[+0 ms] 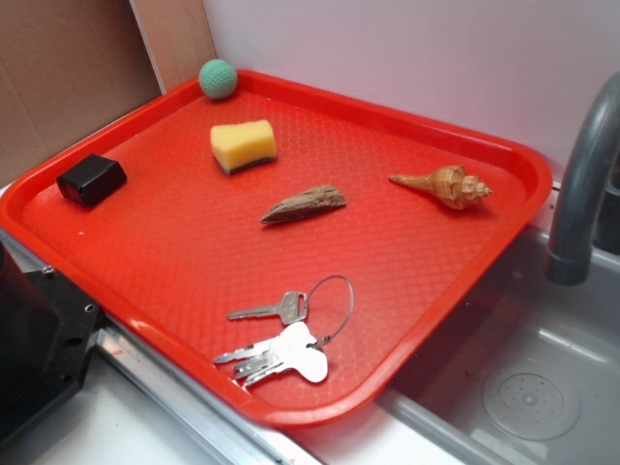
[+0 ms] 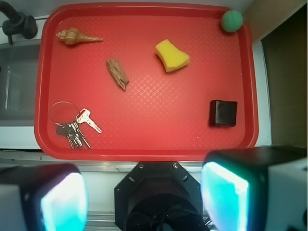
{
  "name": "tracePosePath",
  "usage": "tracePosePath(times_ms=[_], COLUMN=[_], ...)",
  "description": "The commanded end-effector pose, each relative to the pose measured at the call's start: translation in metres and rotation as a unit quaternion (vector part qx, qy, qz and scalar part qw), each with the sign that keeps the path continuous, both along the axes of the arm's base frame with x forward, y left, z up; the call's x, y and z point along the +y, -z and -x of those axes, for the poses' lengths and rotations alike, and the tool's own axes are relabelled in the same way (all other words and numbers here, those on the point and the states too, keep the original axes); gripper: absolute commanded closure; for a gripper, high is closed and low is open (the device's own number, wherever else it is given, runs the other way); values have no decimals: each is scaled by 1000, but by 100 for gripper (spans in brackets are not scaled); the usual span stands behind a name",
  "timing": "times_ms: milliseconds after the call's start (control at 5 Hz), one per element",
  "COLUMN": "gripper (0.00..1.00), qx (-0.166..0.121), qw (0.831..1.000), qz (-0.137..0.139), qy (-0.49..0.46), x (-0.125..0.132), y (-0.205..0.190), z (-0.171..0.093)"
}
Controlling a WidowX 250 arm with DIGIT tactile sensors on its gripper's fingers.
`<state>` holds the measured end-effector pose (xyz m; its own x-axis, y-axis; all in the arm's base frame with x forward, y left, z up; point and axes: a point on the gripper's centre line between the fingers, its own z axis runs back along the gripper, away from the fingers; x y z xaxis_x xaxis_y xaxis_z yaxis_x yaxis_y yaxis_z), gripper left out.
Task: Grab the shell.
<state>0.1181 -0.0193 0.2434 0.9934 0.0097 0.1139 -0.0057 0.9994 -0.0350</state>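
Note:
The shell (image 1: 448, 184) (image 2: 75, 36) is orange-tan with a knobbly fat end and a long thin point. It lies on the red tray (image 1: 174, 242) (image 2: 144, 139) near the tray's right rim in the exterior view, at the top left in the wrist view. My gripper (image 2: 144, 199) is open, high above the tray's near edge, its two pads wide apart with nothing between them. It is far from the shell and does not show in the exterior view.
Also on the tray: a brown wood-like shard (image 1: 303, 204) (image 2: 117, 73), a yellow sponge (image 1: 243, 145) (image 2: 172, 55), a green ball (image 1: 218, 78) (image 2: 231, 20), a black box (image 1: 91, 179) (image 2: 223, 113) and a bunch of keys (image 1: 286, 339) (image 2: 72, 125). A grey sink (image 1: 528, 387) with a faucet (image 1: 586, 184) lies beside the tray.

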Motion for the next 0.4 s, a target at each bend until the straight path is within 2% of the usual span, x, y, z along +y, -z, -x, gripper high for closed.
tracePosePath(times_ms=[0, 200], gripper=[0, 0], qx=[0, 5], qw=[1000, 1000], qz=[0, -5], qy=[0, -26], x=[0, 1], y=[0, 2], z=[0, -32])
